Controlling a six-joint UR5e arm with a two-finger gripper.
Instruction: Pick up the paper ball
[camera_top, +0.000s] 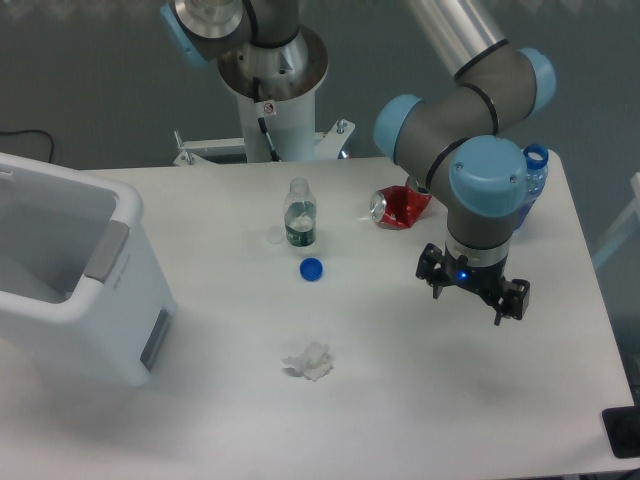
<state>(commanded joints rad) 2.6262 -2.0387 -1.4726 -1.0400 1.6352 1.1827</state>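
Note:
The paper ball (310, 361) is a small crumpled white wad lying on the white table, front centre. My gripper (470, 298) hangs over the table to the right of the ball, well apart from it and a little further back. Its two dark fingers point down with a gap between them, and nothing is held.
A blue bottle cap (311, 269) lies behind the ball. A small clear bottle (299, 214) stands behind the cap. A crushed red can (400, 207) lies at the back, by the arm. A white bin (70, 270) stands at the left. A blue-capped bottle (535, 172) is behind the wrist.

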